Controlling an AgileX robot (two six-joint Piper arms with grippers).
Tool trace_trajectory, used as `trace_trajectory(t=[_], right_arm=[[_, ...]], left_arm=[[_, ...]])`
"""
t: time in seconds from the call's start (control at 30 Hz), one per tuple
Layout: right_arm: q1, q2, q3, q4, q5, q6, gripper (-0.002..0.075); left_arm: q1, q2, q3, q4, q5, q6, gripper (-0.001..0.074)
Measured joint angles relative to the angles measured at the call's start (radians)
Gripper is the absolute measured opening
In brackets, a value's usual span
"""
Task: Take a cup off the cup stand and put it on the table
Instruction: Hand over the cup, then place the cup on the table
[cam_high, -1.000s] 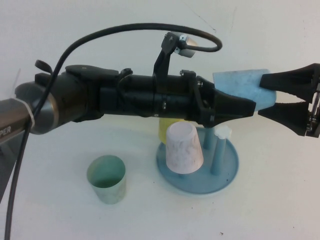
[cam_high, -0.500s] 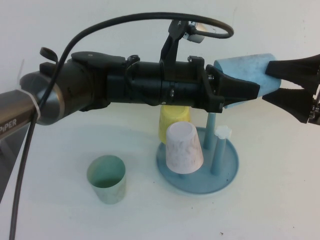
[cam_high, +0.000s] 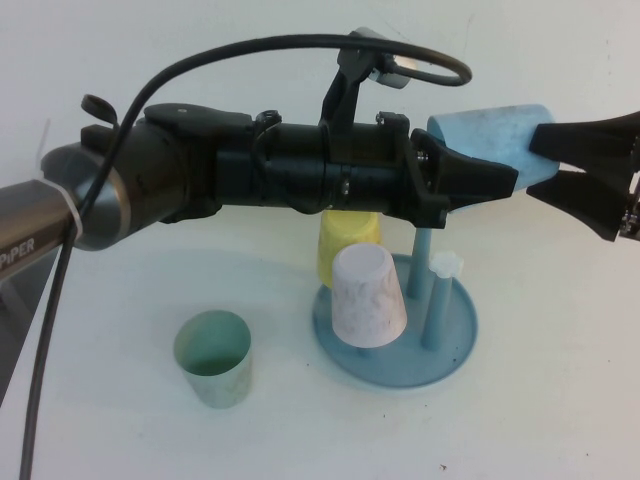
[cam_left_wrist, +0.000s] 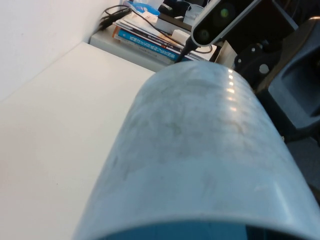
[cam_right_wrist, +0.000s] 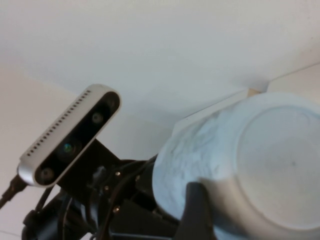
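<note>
The cup (cam_high: 490, 140) lies on its side in the air, above and behind the cup stand (cam_high: 395, 335), caught between the two end effectors. Its open mouth faces the left end effector (cam_high: 490, 185), whose black fingers (cam_high: 480, 180) are clenched on the rim end of the cup; in the left wrist view the pale blue wall (cam_left_wrist: 200, 160) fills most of the frame. Its flat base points toward the right end effector (cam_high: 560, 165), which sits at the high view's right edge with its jaws spread around the base end; one dark finger (cam_right_wrist: 200, 210) lies against the cup's side in the right wrist view.

The left arm (cam_high: 250, 180) reaches nearly level across the scene from the left, its cable looping over the top. Only the tip of the right arm shows, coming in from the right.

Below on the white counter (cam_high: 120, 420), the stand carries an upturned pinkish-white tumbler (cam_high: 368, 295) at its front and a yellow tumbler (cam_high: 345, 245) behind it, with a white-capped peg (cam_high: 445, 265) standing bare. A pale green tumbler (cam_high: 213, 357) stands upright on the counter, left of the stand and apart from it.
</note>
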Motion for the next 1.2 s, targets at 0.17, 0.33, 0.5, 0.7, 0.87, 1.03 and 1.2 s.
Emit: trace_trajectory(t=[0.17, 0.33, 0.5, 0.7, 0.87, 1.03, 1.2], right_arm=[[0.0, 0.0, 0.0, 0.0, -0.002, -0.024, 0.0518], [0.0, 0.0, 0.0, 0.0, -0.004, -0.05, 0.0516], [0.0, 0.0, 0.0, -0.022, -0.004, -0.072, 0.0607], [-0.02, 0.0, -0.005, -0.045, 0.015, -0.111, 0.0684], [-0.116, 0.0, -0.013, -0.052, 0.034, -0.123, 0.069], [-0.182, 0.0, -0.013, -0.052, 0.034, -0.126, 0.0692], [-0.186, 0.0, -0.013, -0.092, 0.034, -0.139, 0.0692]], left_arm=[[0.0, 0.0, 0.0, 0.003, -0.003, 0.008, 0.0027], [0.0, 0.0, 0.0, 0.004, -0.005, 0.012, 0.0027], [0.0, 0.0, -0.002, 0.003, -0.005, 0.012, 0.0026], [0.013, 0.0, -0.006, -0.003, 0.011, 0.019, 0.0021], [0.076, -0.041, -0.007, 0.136, 0.008, -0.049, 0.002], [0.084, -0.147, -0.043, 0.52, -0.042, -0.266, 0.002], [-0.008, -0.198, -0.174, 1.083, 0.118, -0.639, 0.0019]])
